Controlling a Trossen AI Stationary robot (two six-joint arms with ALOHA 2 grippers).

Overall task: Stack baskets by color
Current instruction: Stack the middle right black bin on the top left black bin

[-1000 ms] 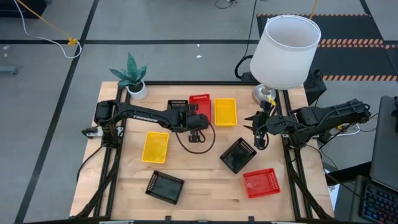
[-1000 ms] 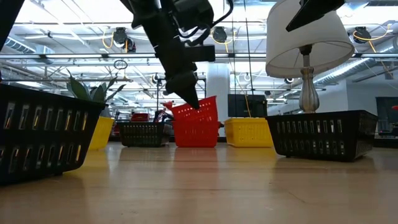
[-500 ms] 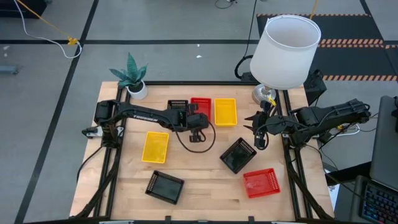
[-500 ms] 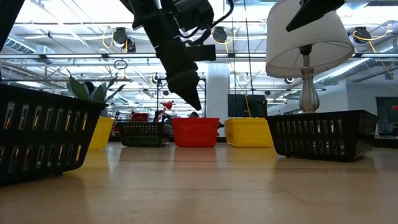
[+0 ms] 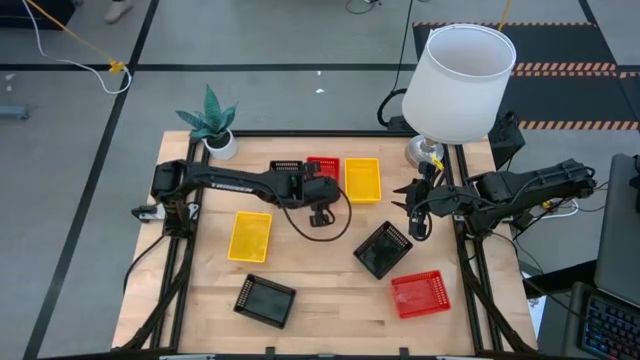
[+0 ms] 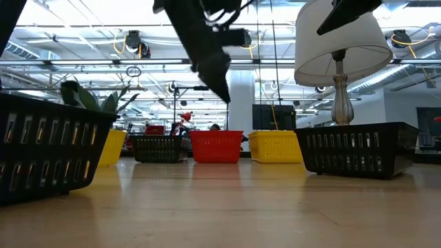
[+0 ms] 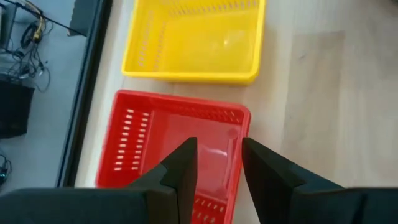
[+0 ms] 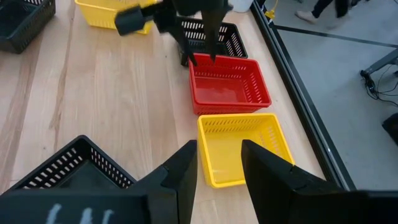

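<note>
Red plastic, with rows of small slots in its walls, makes the basket [image 5: 324, 166] that sits flat on the pale wooden table [image 5: 330, 290] near its far edge. It is a shallow rectangle, and its long axis runs from the far edge toward the near one. Just beside it, on one side, stands a yellow basket [image 5: 362, 179] of the same shape, with its long axis parallel; on the other side is a black basket [image 5: 284, 169].

Above the red basket hangs the left gripper [image 7: 216, 163]. Its two dark fingers stand apart and hold nothing (the red floor of the basket shows between them).

The right gripper [image 8: 217, 163] waits near the right side of the table, beside the base of the white lampshade [image 5: 459, 82]. Its fingers are also apart and empty. Another black basket [image 5: 383, 249] lies turned diagonally on the table near it.
</note>
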